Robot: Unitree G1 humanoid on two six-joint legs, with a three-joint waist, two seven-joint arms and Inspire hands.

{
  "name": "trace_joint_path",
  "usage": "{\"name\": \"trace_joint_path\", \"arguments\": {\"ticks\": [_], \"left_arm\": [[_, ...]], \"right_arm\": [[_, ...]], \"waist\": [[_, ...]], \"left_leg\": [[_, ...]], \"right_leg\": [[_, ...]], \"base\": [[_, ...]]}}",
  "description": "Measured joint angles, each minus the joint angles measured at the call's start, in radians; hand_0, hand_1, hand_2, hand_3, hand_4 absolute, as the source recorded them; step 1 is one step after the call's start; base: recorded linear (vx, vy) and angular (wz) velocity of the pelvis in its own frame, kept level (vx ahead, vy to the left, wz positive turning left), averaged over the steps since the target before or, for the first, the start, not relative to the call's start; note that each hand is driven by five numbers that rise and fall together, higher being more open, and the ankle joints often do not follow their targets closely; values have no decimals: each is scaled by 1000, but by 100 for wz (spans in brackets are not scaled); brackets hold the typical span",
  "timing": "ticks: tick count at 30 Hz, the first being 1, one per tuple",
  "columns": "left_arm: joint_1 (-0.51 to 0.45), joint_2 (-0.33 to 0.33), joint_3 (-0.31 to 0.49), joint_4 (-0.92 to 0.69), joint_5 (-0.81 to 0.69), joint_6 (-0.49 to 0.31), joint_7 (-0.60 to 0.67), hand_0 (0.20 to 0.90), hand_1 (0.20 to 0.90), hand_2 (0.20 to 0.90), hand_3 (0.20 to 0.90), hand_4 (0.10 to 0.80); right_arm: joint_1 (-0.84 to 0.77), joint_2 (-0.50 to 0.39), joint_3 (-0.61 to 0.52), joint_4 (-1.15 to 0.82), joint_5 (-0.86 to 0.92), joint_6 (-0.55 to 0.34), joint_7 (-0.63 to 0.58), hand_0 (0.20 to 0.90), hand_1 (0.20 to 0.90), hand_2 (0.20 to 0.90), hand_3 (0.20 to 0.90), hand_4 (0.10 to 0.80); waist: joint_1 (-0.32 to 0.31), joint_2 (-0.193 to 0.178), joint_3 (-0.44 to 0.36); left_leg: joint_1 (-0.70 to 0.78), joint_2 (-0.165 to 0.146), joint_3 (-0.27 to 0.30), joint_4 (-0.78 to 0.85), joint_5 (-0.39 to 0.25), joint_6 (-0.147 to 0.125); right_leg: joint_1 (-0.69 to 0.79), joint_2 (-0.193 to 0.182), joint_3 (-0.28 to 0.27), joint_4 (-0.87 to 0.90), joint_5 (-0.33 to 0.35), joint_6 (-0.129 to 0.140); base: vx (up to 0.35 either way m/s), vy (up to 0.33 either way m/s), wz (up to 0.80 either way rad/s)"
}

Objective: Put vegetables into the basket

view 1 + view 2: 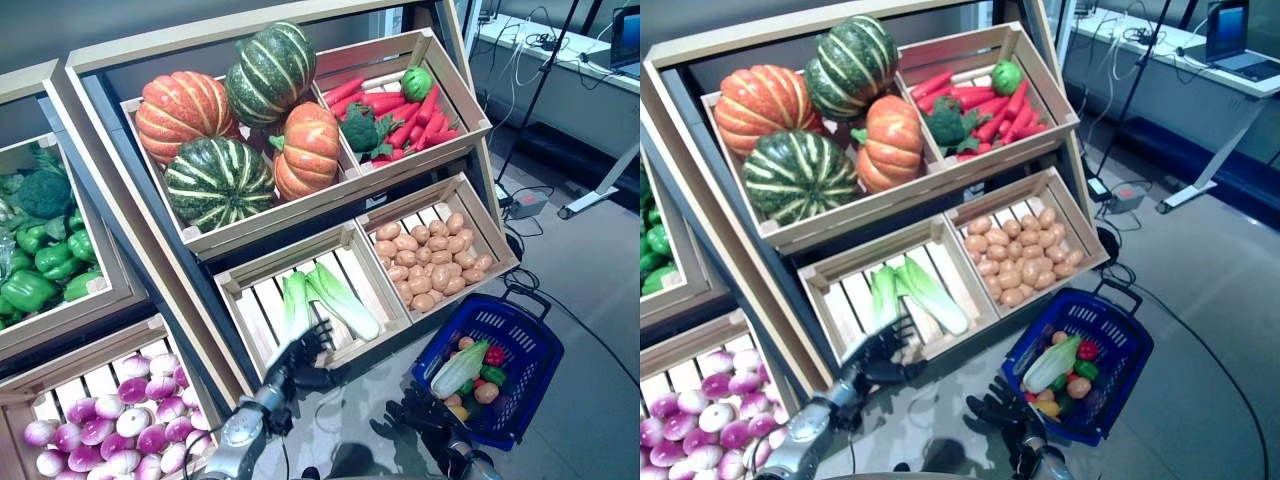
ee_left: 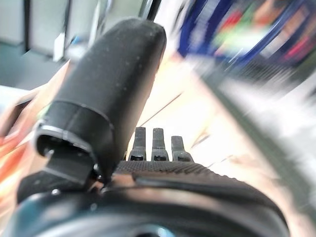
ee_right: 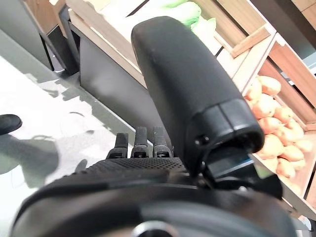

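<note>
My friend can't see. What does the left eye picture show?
The robot's left hand, open, reaches at the crate's rim beside the cabbages. The blue basket of vegetables sits on the floor, right hand near it.

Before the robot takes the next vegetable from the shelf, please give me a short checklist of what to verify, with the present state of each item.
1. Left hand empty and open: ok. Its fingers are spread at the front of the wooden crate and hold nothing.
2. Right hand empty: ok. It is low over the grey floor, beside the basket, fingers relaxed.
3. Vegetable within reach of the left hand: ok, probably. The pale green cabbages lie in the crate just past its fingers.
4. Blue plastic basket upright with its top open: ok.
5. Room left in the basket: ok. It holds some vegetables, yet part of its inside is free.
6. Basket handle position: at the basket's far edge.
</note>
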Motion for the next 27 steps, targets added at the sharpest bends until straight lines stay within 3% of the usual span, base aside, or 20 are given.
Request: {"name": "trace_joint_path", "arguments": {"ticks": [4, 10, 18, 22, 27], "left_arm": [[-11, 35, 79, -69, 92, -34, 196, 900, 900, 900, 900, 800], [-125, 48, 58, -77, 228, -56, 392, 900, 900, 900, 900, 800], [-261, 48, 20, 7, 327, -47, 584, 900, 900, 900, 900, 800], [-286, 49, 20, 39, 327, -26, 619, 900, 900, 900, 900, 800], [-354, 52, 17, 45, 327, -14, 641, 900, 900, 900, 900, 800]], "right_arm": [[-2, -9, -6, -3, 1, -2, -8, 900, 900, 900, 900, 800], [-41, -9, -4, -3, 5, -10, -12, 900, 900, 900, 900, 800], [-31, -14, 20, -101, 15, -12, -11, 900, 900, 900, 900, 800], [-7, -22, 51, -226, 41, -13, -9, 900, 900, 900, 900, 800], [-29, -37, 52, -268, 42, -17, -6, 900, 900, 900, 900, 800]], "waist": [[22, 1, 20], [26, 2, 100], [-19, -39, 164], [-52, -51, 195], [-71, -71, 249]], "left_leg": [[-9, -2, -12, 11, 1, -1], [-90, -13, -37, 98, -6, 7], [-217, -42, 5, 315, -84, 27], [-336, -21, 22, 519, -175, 30], [-447, 5, 33, 688, -230, 21]], "right_leg": [[-2, -2, -13, 5, -1, -1], [-102, -44, -22, 178, -73, -7], [-301, -120, 80, 472, -169, -16], [-423, -133, 131, 642, -230, -33], [-543, -146, 172, 800, -275, -49]], "base": [[-14, 45, 11], [-33, 73, 15], [-50, 88, -18], [-56, 72, -17], [-36, 66, -10]]}}
